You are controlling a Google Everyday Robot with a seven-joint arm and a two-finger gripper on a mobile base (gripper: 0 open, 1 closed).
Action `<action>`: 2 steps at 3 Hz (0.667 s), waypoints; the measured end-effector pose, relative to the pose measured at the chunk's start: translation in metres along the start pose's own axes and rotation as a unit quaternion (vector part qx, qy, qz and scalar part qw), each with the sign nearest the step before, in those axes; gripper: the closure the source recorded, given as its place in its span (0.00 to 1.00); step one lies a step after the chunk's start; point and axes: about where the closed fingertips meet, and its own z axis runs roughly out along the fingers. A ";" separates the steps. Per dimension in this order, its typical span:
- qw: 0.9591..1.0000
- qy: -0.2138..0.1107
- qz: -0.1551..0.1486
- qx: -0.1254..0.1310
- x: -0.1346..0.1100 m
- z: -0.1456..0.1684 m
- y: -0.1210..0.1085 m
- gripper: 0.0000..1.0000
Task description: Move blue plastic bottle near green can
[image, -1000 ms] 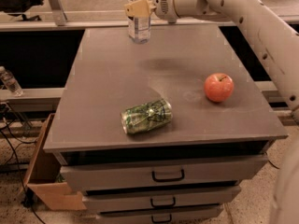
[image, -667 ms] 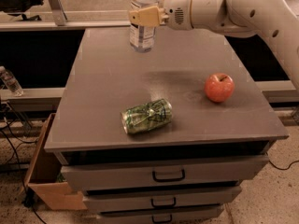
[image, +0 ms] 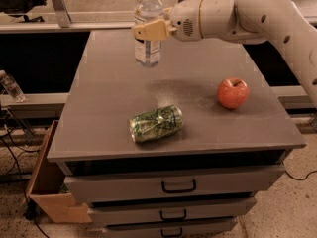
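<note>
In the camera view, the robot's tan 2-finger hand (image: 150,30) is pinched on the tall clear blue plastic bottle (image: 147,52) with a white screw cap. It grips across the upper label, over the far part of the flat grey desk (image: 109,83). The bottle hangs upright and, judging by the shadow lying apart from its base, looks lifted clear of the top. The dented green metal can (image: 156,123) lies on its side near the front edge, well apart from the bottle. The round red apple (image: 233,92) sits apart from the can, on the arm's side of the desk. The step in hand is the carry towards the can. To do it well, the arm should bring the bottle forward upright and aim for bare desk just behind the can, away from the apple. It should stop short of touching, since a can on its side will likely roll if nudged, then lower until the base rests flat before the 2 fingers spread.
</note>
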 end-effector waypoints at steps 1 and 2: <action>0.998 0.016 -0.028 -0.051 0.012 -0.009 0.033 1.00; 0.995 0.013 -0.045 -0.090 0.026 -0.021 0.061 1.00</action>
